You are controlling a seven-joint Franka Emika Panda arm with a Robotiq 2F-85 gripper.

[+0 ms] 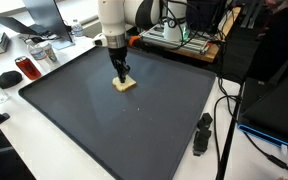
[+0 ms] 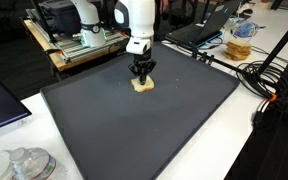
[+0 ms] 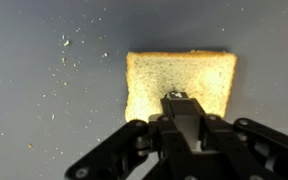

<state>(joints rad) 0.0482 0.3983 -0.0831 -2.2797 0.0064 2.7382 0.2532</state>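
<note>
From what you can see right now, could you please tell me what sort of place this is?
Most likely a robotics lab or office workbench: a laptop and tangled cables sit on the white table, and a metal-railed wooden bench stands behind the dark mat.

White rounded arm (image 2: 136, 18); black gripper (image 2: 141, 76) w/ silver screw (image 3: 175, 95) at ctr.

Even indoor light (wrist view soft)
</note>
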